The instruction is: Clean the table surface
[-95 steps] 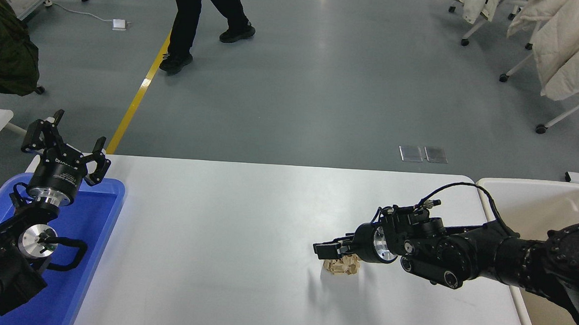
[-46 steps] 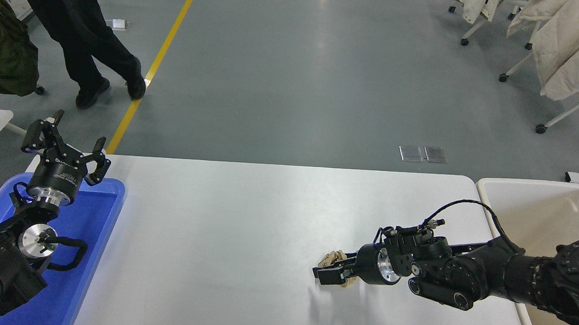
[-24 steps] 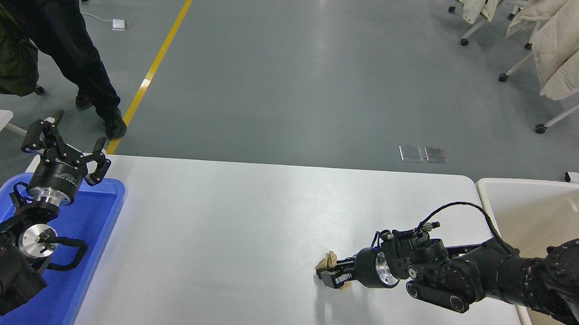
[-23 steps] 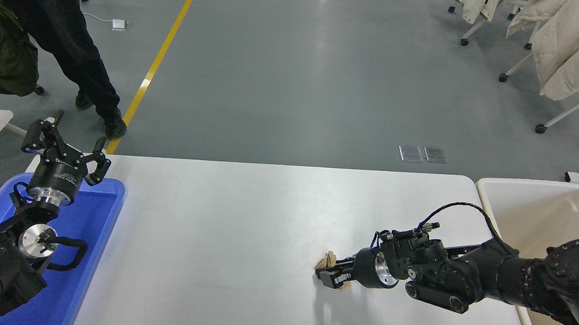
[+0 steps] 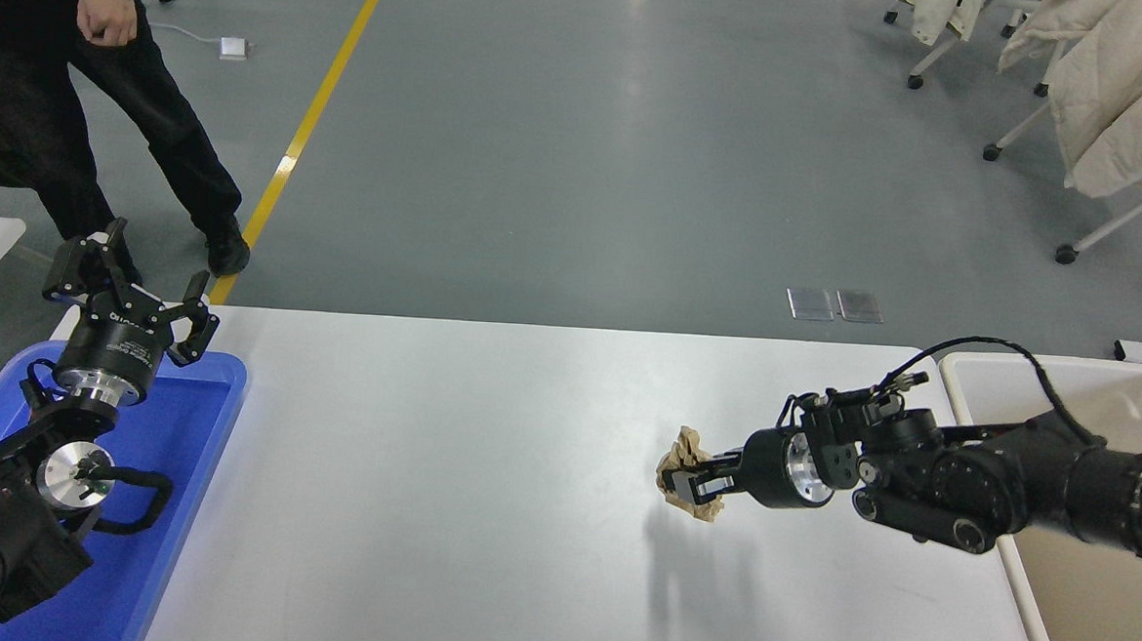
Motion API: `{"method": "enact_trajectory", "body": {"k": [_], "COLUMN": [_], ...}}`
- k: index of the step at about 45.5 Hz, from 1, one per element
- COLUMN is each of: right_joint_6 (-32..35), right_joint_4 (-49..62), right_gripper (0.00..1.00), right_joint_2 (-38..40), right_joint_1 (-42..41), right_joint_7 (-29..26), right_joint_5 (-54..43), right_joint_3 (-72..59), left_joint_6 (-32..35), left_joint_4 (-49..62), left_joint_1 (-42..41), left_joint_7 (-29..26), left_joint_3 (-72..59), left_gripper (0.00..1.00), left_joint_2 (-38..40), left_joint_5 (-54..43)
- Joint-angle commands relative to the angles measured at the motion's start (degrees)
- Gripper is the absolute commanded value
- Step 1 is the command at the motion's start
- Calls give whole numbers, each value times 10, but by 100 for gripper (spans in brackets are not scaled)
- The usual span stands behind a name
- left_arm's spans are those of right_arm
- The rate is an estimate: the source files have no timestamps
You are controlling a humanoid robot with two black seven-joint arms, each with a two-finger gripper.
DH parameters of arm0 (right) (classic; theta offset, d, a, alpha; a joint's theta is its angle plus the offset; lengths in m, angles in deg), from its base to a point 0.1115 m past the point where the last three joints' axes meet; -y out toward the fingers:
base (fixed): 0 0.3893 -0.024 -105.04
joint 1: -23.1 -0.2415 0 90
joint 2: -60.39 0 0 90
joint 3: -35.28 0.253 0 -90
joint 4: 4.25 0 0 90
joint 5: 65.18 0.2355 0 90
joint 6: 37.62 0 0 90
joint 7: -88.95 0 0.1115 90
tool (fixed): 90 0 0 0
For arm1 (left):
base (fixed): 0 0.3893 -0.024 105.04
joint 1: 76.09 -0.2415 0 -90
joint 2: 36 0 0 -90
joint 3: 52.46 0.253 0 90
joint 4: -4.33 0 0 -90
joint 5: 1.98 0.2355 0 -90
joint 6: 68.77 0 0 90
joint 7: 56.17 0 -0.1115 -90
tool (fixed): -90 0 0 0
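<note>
The white tabletop (image 5: 446, 470) spans the near scene between a blue tray (image 5: 189, 437) at left and a cream bin (image 5: 1066, 395) at right. The right gripper (image 5: 690, 483), fingers clamped on a crumpled paper wad (image 5: 686, 460), holds it above the surface; the left gripper (image 5: 133, 283) is parked, fingers apart. A light pinch could drop the wad short of the bin
</note>
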Motion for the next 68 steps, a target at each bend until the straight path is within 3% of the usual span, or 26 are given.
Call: {"method": "enact_trajectory", "body": {"k": [1, 27, 54, 68], "right_joint_6": [46, 210, 215, 206], "right_joint_4": [-52, -88, -75, 40], "right_gripper": [0, 0, 0, 0], "right_joint_2": [98, 337, 369, 360], "right_joint_1": [-62, -118, -122, -78], "right_joint_7": [1, 2, 1, 0], "right_joint_5": [10, 17, 18, 76], "right_joint_3": [11, 97, 96, 94], "left_joint_6": [1, 1, 1, 1], "left_joint_4": [1, 0, 0, 1], "left_joint_1": [0, 0, 0, 0], "left_joint_7": [0, 0, 0, 0], "left_joint_3": [0, 0, 0, 0], "left_gripper": [100, 100, 100, 100], "left_joint_2": [0, 0, 0, 0], "left_joint_5": [0, 0, 0, 0]}}
